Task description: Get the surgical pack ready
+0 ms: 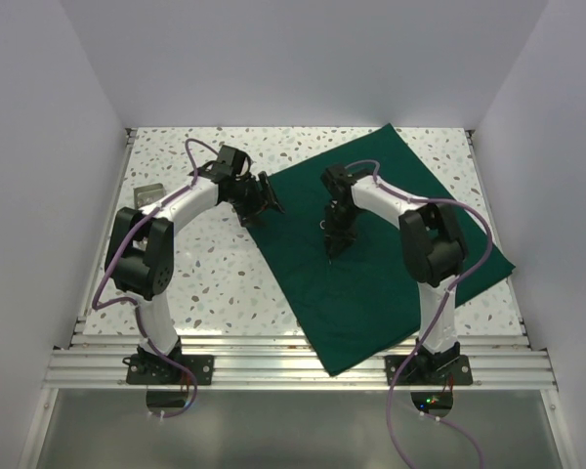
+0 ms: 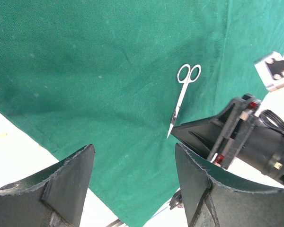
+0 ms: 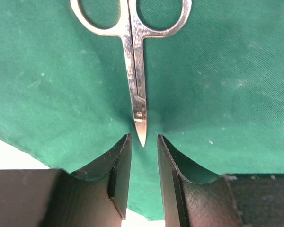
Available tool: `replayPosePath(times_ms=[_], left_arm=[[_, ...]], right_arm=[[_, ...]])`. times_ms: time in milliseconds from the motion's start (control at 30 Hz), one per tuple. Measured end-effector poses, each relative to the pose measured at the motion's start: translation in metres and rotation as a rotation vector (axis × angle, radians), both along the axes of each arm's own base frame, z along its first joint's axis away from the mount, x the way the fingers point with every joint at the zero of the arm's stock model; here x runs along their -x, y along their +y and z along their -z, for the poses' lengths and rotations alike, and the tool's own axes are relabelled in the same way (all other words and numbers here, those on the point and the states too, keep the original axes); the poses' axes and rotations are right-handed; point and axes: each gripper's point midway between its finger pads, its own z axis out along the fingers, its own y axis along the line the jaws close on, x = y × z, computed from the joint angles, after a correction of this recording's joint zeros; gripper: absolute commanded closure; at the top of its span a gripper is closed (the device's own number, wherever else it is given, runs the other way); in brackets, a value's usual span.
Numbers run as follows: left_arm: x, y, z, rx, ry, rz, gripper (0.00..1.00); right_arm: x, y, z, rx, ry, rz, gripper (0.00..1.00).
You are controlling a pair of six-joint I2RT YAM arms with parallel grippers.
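Note:
The dark green drape [image 1: 391, 244] lies spread flat on the table, turned like a diamond. Silver scissors [image 3: 132, 61] lie on it, rings away from my right gripper; they also show in the left wrist view [image 2: 182, 94]. My right gripper [image 3: 143, 138] sits low over the drape with its jaws a narrow gap apart. The scissors' tip lies just at the mouth of that gap, not gripped. In the top view the right gripper [image 1: 332, 244] hides most of the scissors. My left gripper [image 2: 135, 151] is wide open and empty, above the drape's left edge [image 1: 262, 207].
A small steel tray [image 1: 149, 194] sits on the speckled table by the left wall. White walls close in the table on the left, back and right. The right arm's fingers [image 2: 203, 132] reach into the left wrist view.

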Motion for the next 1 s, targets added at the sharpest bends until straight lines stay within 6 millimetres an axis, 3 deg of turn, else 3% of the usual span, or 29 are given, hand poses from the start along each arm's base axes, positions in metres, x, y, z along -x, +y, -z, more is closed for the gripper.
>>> replayPosePath(times_ms=[233,767,867,900,1000], left_arm=[[0.000,-0.001,0.000,0.003,-0.001,0.002,0.28],[-0.001,-0.002,-0.001,0.010,-0.007,0.004,0.27],[-0.002,-0.002,-0.001,0.011,-0.008,0.004,0.27],[-0.002,-0.002,-0.001,0.011,-0.009,0.004,0.27],[-0.001,-0.002,0.000,0.011,-0.006,0.004,0.27]], right_arm=[[-0.002,0.000,-0.013,-0.009,-0.035,-0.005,0.68],[0.013,0.003,0.011,0.037,0.019,-0.028,0.72],[0.014,0.002,0.012,0.062,0.021,-0.039,0.83],[0.014,0.001,0.012,0.068,0.021,-0.039,0.91],[0.014,0.000,0.012,0.073,0.023,-0.040,0.97]])
